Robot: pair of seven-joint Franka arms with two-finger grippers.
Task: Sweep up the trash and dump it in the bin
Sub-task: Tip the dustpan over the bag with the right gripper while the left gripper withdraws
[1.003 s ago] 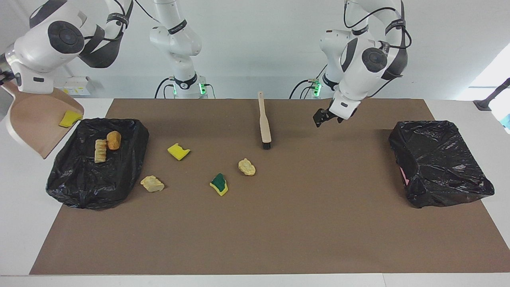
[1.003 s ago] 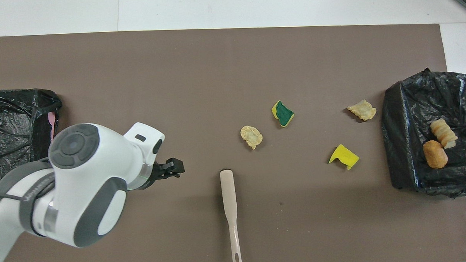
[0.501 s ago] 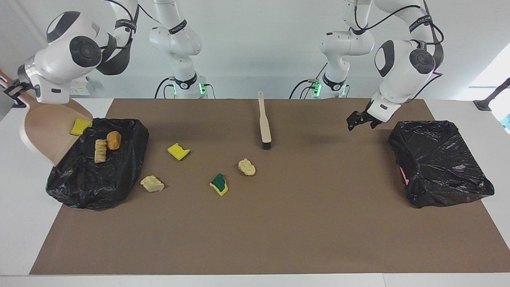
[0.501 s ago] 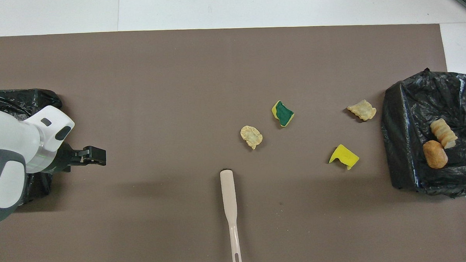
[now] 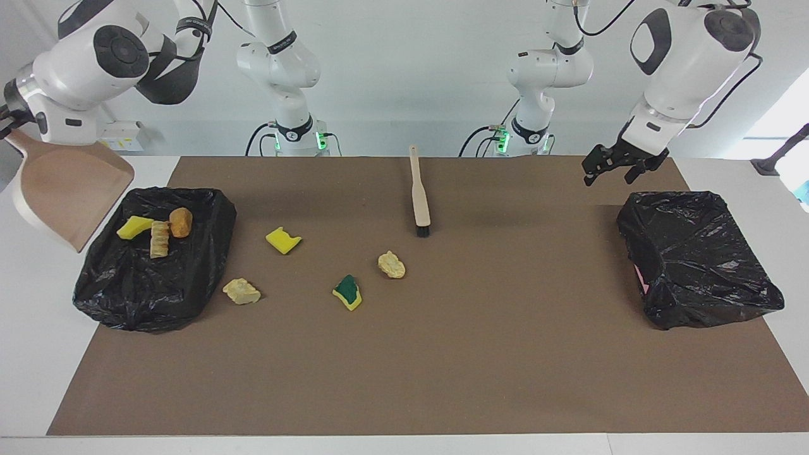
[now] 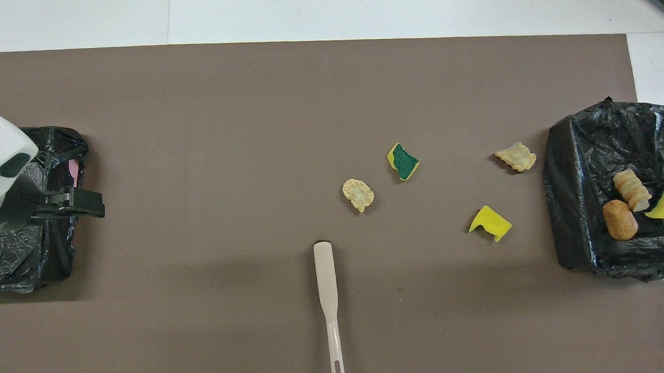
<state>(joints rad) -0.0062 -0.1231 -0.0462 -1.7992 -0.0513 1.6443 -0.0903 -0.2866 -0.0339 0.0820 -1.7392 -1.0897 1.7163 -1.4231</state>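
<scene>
Right pincer [image 5: 7, 123] clamped on dustpan [image 5: 66, 189] beside bin [image 5: 101, 297] edge | left pincer [image 5: 616, 165] apart, over mat [image 5: 442, 354] edge

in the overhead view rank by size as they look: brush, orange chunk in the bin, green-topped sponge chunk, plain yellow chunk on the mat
1. brush, clearly largest
2. orange chunk
3. plain yellow chunk and green-topped sponge chunk: they look alike, not ranked

The bench [image 5: 38, 354] is smooth white, covered by a matt brown paper-like mat [image 5: 442, 354]. Both bins wear crinkled, glossy black plastic liners [image 5: 145, 284] [image 5: 701, 265]. The trash chunks [image 5: 283, 240] look porous and spongy — one [image 5: 347, 292] has a rougher green scouring face. The dustpan [image 5: 63, 189] and brush handle [image 5: 418, 189] are smooth beige plastic — the arm shells [image 5: 689, 50] glossy white.
</scene>
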